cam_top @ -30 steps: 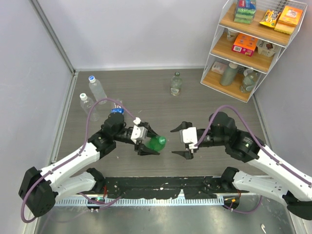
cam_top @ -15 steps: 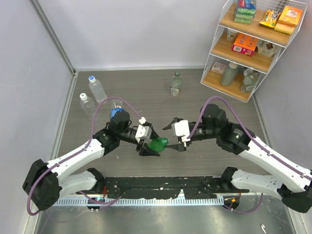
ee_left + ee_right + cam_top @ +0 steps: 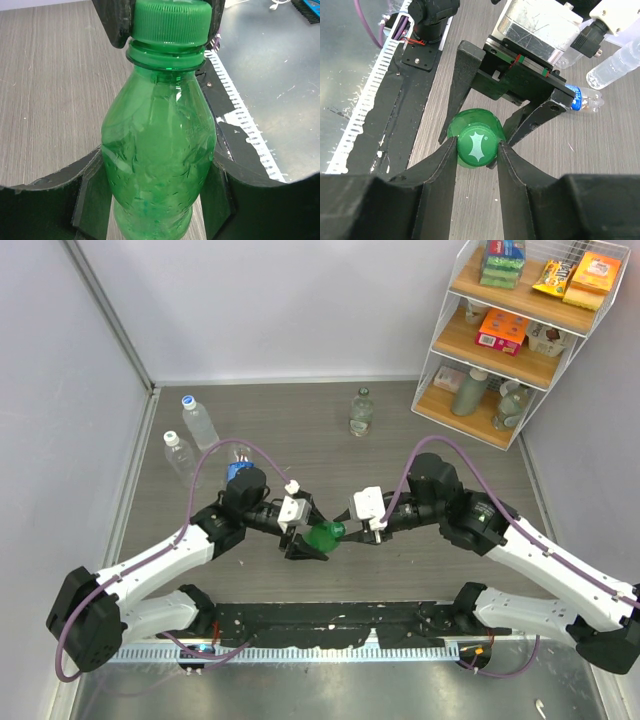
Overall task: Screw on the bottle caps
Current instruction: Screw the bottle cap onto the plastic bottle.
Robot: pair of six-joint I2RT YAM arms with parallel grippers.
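Observation:
My left gripper (image 3: 312, 538) is shut on the body of the translucent green bottle (image 3: 322, 536) and holds it tilted with its neck toward the right arm. In the left wrist view the green bottle (image 3: 159, 145) fills the space between my fingers (image 3: 50, 200). The green cap (image 3: 170, 20) sits on its neck. My right gripper (image 3: 350, 525) is shut on that green cap (image 3: 477, 145), one finger (image 3: 435, 170) on each side. A bottle with a blue label (image 3: 238, 471) lies by the left arm.
Two clear bottles stand at the far left, one with a blue cap (image 3: 199, 422), one with a white cap (image 3: 180, 455). A clear bottle with a dark cap (image 3: 361, 412) stands at the back. A wire shelf of snacks (image 3: 510, 330) fills the back right corner.
My right gripper moved left to the green bottle's neck and closed on the green cap. The left gripper stayed about in place with the bottle.

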